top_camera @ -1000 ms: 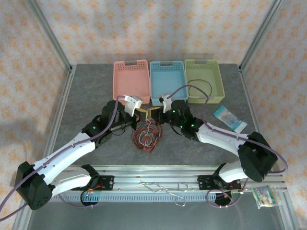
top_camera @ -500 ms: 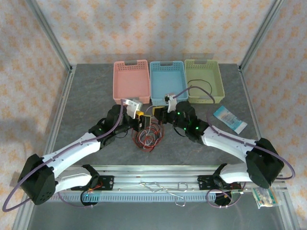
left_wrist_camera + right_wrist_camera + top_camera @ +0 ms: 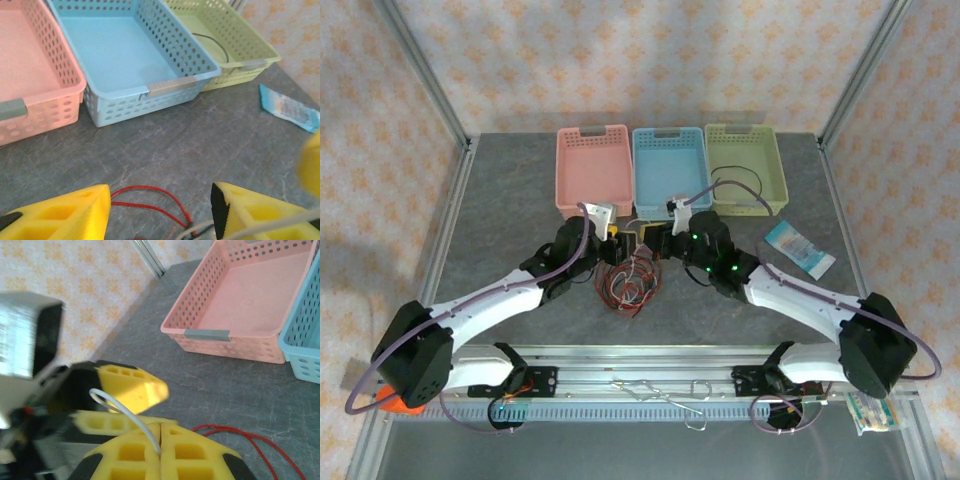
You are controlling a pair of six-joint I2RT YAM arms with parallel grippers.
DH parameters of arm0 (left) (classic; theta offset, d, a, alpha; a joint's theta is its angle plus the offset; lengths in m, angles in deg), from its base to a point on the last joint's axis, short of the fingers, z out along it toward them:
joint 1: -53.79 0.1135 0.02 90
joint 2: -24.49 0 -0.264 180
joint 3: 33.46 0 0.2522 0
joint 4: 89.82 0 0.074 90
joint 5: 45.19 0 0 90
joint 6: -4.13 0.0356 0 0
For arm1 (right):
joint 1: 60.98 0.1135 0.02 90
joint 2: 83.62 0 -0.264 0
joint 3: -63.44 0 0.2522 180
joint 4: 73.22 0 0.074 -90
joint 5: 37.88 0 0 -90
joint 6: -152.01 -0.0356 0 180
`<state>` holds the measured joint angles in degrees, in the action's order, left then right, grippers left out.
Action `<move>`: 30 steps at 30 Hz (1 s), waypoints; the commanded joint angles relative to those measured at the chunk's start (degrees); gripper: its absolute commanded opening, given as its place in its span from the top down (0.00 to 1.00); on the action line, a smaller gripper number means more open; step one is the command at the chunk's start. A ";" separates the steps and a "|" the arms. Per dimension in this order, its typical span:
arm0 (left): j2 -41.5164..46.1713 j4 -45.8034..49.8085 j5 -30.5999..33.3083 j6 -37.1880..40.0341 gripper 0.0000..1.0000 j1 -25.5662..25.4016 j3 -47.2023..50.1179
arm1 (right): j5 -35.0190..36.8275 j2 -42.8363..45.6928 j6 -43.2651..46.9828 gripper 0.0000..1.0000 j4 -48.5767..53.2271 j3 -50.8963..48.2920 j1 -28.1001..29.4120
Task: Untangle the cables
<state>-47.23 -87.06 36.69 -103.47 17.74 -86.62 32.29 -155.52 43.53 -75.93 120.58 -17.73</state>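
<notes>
One white cable (image 3: 131,413) in right pincer (image 3: 160,432)

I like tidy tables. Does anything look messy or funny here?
Yes. The cables lie in a knotted heap in the middle of the table. A blue packet lies askew to the right of the green basket.

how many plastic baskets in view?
3, in a row at the far side: pink perforated plastic basket left, blue perforated basket middle, green perforated basket right. None look hidden.
</notes>
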 commanded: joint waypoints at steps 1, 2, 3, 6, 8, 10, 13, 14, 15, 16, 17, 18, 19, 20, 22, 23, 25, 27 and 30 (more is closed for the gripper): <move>-1.07 -0.95 7.10 -1.00 0.44 -0.51 -2.94 | 0.26 2.94 -0.11 1.00 1.13 3.31 0.26; -1.46 -0.33 8.92 -1.27 0.44 -0.51 -3.55 | 0.32 3.24 0.40 1.00 1.93 3.67 0.26; -1.64 0.45 11.26 -1.69 0.45 -0.51 -4.28 | 0.85 3.72 0.92 1.00 2.87 4.14 0.26; -1.88 2.65 17.46 -2.43 0.45 -0.47 -6.48 | 3.69 5.82 2.63 1.00 7.01 5.93 0.26; -2.08 3.86 20.06 -2.43 0.45 -0.42 -7.52 | 5.22 7.30 3.67 1.00 9.44 7.07 0.26; -2.94 5.71 22.28 -2.43 0.46 -0.40 -8.57 | 6.46 9.13 4.47 1.00 11.43 8.13 0.26; -4.33 7.37 23.88 -2.60 0.46 -0.33 -8.90 | 8.25 12.12 5.09 1.00 13.80 9.26 0.21; -4.68 7.48 23.98 -2.81 0.46 -0.38 -8.75 | 8.90 12.96 5.12 1.00 14.35 9.51 0.19; -4.95 7.45 24.01 -3.16 0.46 -0.25 -8.36 | 9.53 14.00 5.21 1.00 14.94 9.83 0.14; -5.25 7.35 23.96 -3.52 0.46 -0.25 -7.89 | 10.08 14.83 5.26 1.00 15.66 10.14 0.15; -5.52 7.25 23.85 -3.86 0.46 -0.25 -7.54 | 10.50 15.57 5.36 1.00 16.35 10.46 0.17; -5.70 7.16 23.77 -4.22 0.46 -0.25 -7.16 | 11.13 16.26 5.55 1.00 17.28 10.95 0.20; -5.86 7.07 23.76 -4.51 0.46 -0.25 -6.85 | 11.71 16.81 5.70 1.00 18.06 11.39 0.18; -6.04 6.97 23.74 -4.84 0.46 -0.20 -6.46 | 12.27 17.32 5.90 1.00 19.05 11.92 0.23; -6.37 6.85 23.85 -5.30 0.46 -0.16 -5.85 | 13.08 18.58 6.17 1.00 20.05 12.68 0.25; -6.57 6.87 23.88 -5.49 0.46 -0.16 -5.53 | 13.37 19.16 6.31 1.00 20.45 13.13 0.20; -7.06 7.18 24.02 -5.73 0.46 -0.13 -5.39 | 13.92 20.35 6.52 1.00 21.25 14.19 0.22; -7.38 7.80 24.41 -6.02 0.46 -0.07 -5.36 | 14.84 21.38 6.84 1.00 22.35 15.47 0.19; -6.78 7.49 23.42 -6.30 0.46 -0.07 -4.51 | 18.19 22.41 7.79 1.00 24.68 16.88 0.17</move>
<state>-52.81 -86.21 53.76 -108.41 15.46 -94.12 44.64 -137.92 49.61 -50.07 132.47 -17.38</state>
